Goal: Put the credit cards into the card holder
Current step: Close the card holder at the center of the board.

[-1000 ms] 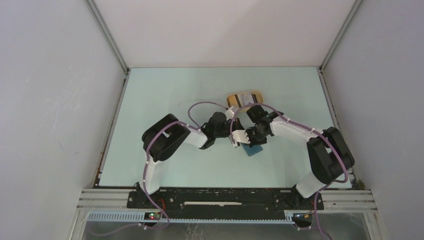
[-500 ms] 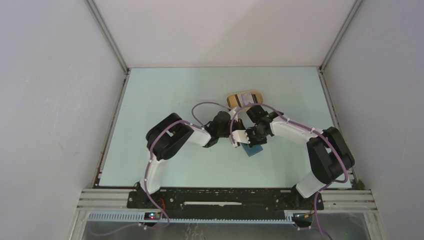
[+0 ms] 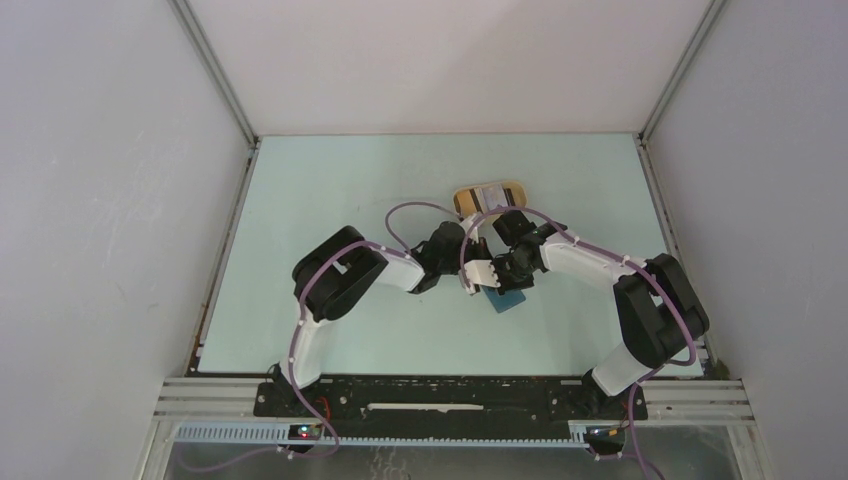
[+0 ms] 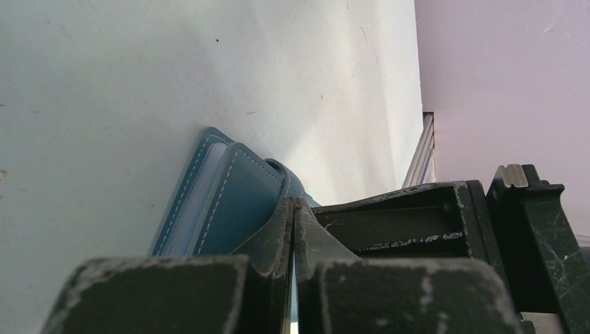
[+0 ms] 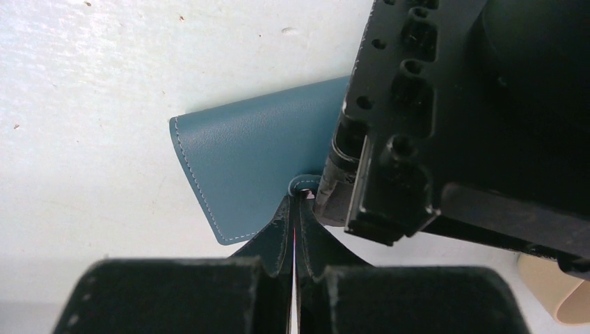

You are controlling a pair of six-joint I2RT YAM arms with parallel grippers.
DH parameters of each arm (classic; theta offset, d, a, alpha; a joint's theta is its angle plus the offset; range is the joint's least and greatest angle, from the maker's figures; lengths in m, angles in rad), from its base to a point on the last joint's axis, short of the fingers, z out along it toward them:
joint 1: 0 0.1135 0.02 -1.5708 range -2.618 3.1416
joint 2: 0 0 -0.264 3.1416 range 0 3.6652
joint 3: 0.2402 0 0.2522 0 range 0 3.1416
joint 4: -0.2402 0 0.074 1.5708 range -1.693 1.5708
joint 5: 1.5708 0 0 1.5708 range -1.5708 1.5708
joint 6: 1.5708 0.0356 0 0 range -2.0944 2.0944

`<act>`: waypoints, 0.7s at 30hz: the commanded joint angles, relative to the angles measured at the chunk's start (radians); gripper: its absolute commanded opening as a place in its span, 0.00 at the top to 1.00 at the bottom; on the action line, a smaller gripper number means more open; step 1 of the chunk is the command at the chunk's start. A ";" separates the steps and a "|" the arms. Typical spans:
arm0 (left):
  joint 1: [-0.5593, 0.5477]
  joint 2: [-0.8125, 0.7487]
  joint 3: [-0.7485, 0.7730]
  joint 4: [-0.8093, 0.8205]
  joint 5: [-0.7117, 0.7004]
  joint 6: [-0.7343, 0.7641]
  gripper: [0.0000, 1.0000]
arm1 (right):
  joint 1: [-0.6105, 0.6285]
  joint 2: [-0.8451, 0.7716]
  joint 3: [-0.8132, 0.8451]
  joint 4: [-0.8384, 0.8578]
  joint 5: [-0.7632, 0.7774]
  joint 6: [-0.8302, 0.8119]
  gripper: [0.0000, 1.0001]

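Near mid-table (image 3: 330, 200), a little toward 3 o'clock: wallet (image 3: 508, 300), folded, flat on the surface, teal cover up. At 12 o'clock from it, near but apart: tan tray (image 3: 458, 200) with pale cards (image 3: 492, 194) lying in it, number not clear.

Over wallet's 11 o'clock corner, seen from above: left gripper (image 4: 293, 205) and right gripper (image 5: 295, 202), close together, one arm in from 9 o'clock, the other from 3 o'clock.

Left gripper: fingers pressed together, tips right at wallet's tab-side edge. Cannot tell whether anything is pinched between them. In its wrist view, two stitched covers with paler leaves between them at 10 o'clock of the tips; right gripper's black housing at 3 o'clock.

Right gripper: fingers likewise pressed together, tips against wallet's edge, with the rounded tab (image 5: 304, 184) poking out just past them at 1 o'clock. Cannot tell whether tab is nipped or only touched. In its wrist view, teal cover spread toward 10 o'clock from the tips; left gripper's black housing from 1 to 4 o'clock, covering part of wallet.
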 commanded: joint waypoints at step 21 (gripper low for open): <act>-0.108 0.040 -0.142 -0.145 -0.164 0.017 0.99 | -0.006 0.040 0.000 0.018 -0.052 0.104 1.00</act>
